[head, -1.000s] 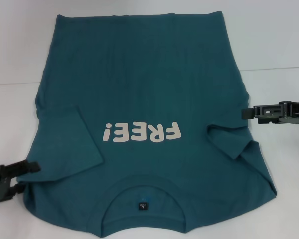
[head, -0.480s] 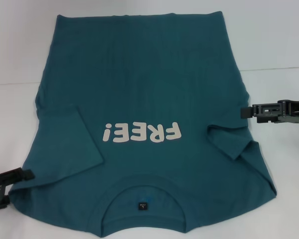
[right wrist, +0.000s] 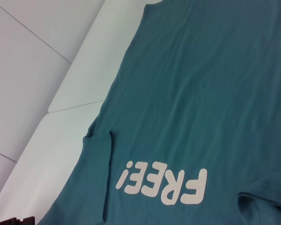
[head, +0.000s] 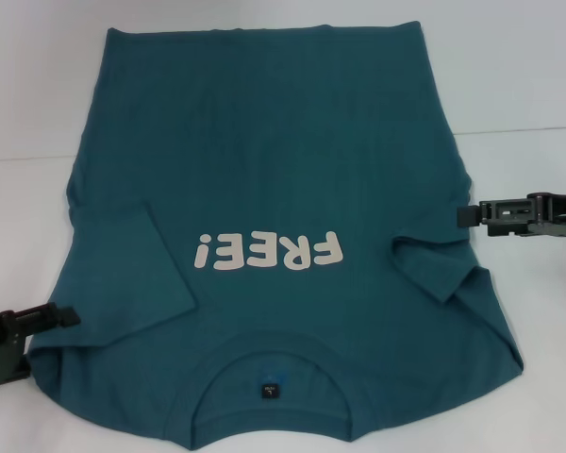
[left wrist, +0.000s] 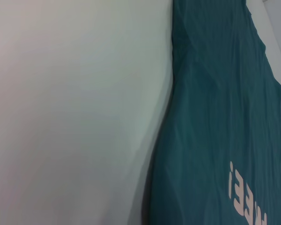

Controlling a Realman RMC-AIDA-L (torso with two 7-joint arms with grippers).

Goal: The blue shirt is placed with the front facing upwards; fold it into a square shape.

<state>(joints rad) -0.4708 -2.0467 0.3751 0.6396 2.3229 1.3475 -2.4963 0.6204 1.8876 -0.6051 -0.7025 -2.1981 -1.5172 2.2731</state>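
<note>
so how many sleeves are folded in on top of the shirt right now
2. On the teal-blue cotton T-shirt, the left short sleeve lies folded inward beside the cream FREE! lettering, near the left claw. The right short sleeve is folded inward below the right claw.

A bare test bench or lab setup: a plain white desk point(head: 509, 85) spreads out on the outer side of each claw, with only seams between its panels.
</note>
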